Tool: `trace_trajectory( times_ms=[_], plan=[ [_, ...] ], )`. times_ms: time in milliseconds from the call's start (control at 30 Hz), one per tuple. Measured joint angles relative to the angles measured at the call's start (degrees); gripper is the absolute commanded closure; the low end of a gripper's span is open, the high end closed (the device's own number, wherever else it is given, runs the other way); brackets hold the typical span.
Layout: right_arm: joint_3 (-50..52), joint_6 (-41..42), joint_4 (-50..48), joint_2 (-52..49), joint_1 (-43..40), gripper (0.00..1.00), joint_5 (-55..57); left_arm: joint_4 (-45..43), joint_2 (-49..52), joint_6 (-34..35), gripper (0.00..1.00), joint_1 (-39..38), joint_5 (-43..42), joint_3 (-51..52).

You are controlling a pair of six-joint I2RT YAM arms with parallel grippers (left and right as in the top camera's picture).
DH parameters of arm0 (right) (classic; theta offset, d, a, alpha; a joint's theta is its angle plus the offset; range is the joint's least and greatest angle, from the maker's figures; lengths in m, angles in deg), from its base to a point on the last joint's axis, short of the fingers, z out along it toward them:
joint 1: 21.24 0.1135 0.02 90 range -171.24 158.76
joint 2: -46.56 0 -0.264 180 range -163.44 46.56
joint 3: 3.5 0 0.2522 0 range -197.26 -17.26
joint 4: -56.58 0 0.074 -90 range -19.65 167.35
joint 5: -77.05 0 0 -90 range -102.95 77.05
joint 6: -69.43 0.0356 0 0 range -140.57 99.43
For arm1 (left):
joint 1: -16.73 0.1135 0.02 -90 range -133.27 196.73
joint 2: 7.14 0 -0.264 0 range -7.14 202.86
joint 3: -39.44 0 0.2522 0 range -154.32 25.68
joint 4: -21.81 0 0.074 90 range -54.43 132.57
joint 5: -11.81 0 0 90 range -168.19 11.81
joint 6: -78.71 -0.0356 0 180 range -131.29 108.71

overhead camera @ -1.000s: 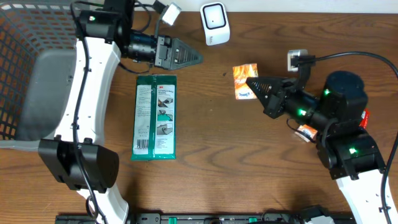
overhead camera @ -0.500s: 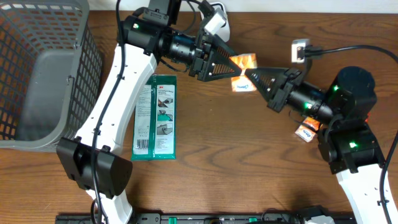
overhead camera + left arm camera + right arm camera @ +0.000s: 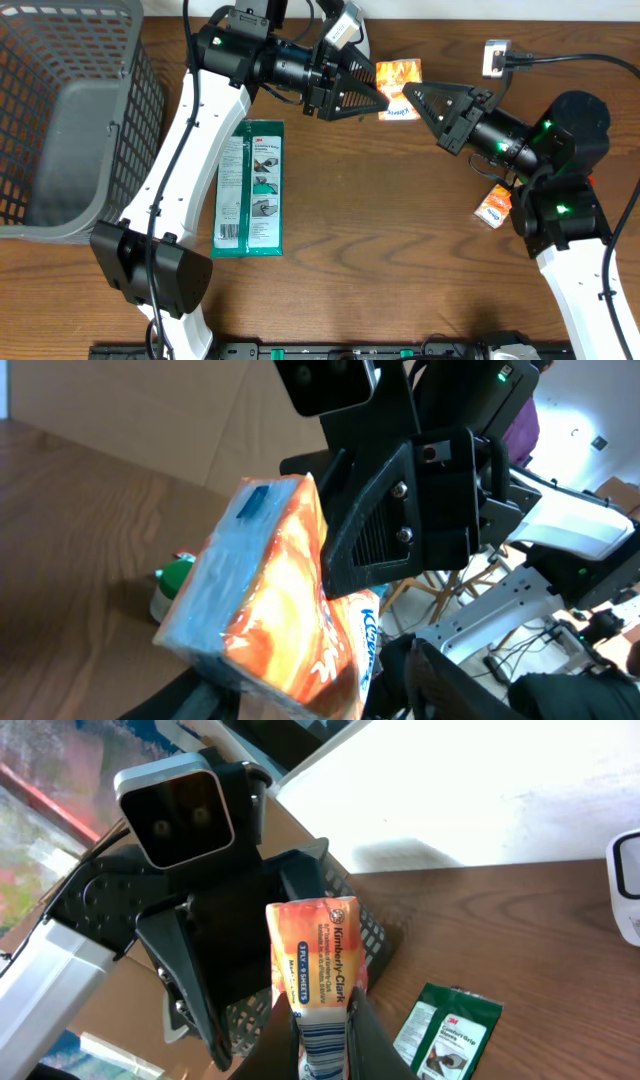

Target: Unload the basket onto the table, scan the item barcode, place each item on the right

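Bare tabletop (image 3: 360, 210) between gloves pack (image 3: 250, 187) and right end effector (image 3: 411, 97); basket (image 3: 60, 60) far left.

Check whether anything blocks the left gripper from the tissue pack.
Nothing visible does. The left gripper is right at the tissue pack, straddling one end; the right gripper pinches the other end. Whether the left one touches it is unclear.

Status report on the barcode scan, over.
Right gripper shut on tissue pack, aloft. Left gripper jaws around it, grip unclear. Barcode at the pinched end, partly covered by fingers.
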Motion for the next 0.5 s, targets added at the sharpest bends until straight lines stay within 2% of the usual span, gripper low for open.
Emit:
trace_trajectory(
  times_ms=[133,367,500],
  plan=[
    [0.0,0.2,-0.1,-0.2,0.0,0.99,-0.3,-0.2,0.0,0.0,0.55,0.0,0.3,0.0],
    [0.0,0.2,-0.2,-0.2,0.0,0.99,-0.7,-0.3,0.0,0.0,0.59,0.0,0.5,0.0],
    [0.0,0.2,-0.1,-0.2,0.0,0.99,-0.8,-0.7,0.0,0.0,0.64,-0.2,1.0,0.0]
  ],
)
